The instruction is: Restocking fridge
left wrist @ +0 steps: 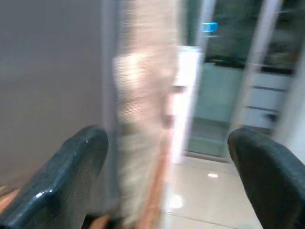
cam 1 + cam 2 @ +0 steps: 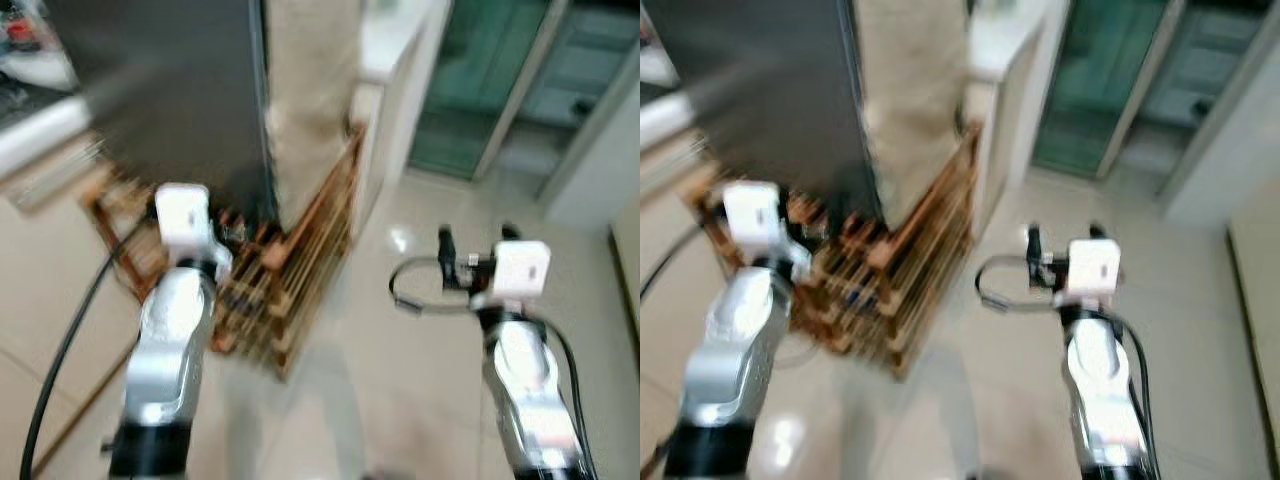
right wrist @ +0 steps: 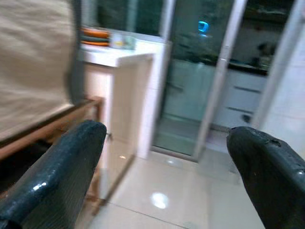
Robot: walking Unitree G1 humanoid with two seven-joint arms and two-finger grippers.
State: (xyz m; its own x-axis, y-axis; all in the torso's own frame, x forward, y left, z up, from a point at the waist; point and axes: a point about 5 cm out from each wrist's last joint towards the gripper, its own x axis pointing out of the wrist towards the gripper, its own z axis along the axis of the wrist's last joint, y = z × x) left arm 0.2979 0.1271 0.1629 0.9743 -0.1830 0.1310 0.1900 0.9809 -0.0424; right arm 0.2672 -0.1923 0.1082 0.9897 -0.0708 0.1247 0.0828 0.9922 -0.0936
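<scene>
Two spread-fingered hands; slatted wooden rack [image 2: 290, 280]

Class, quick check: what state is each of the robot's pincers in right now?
Left pincer: open, holding nothing, raised beside the wooden rack.
Right pincer: open, holding nothing, raised over the tiled floor.

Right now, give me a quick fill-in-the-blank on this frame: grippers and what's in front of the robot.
1. Both the left gripper and the right gripper have their fingers spread ____.
2. Nothing sits between the fingers, so both grippers are ____.
3. The wooden rack stands on the floor to the robot's ____ of the right arm.

Missing words: open; empty; left
</scene>
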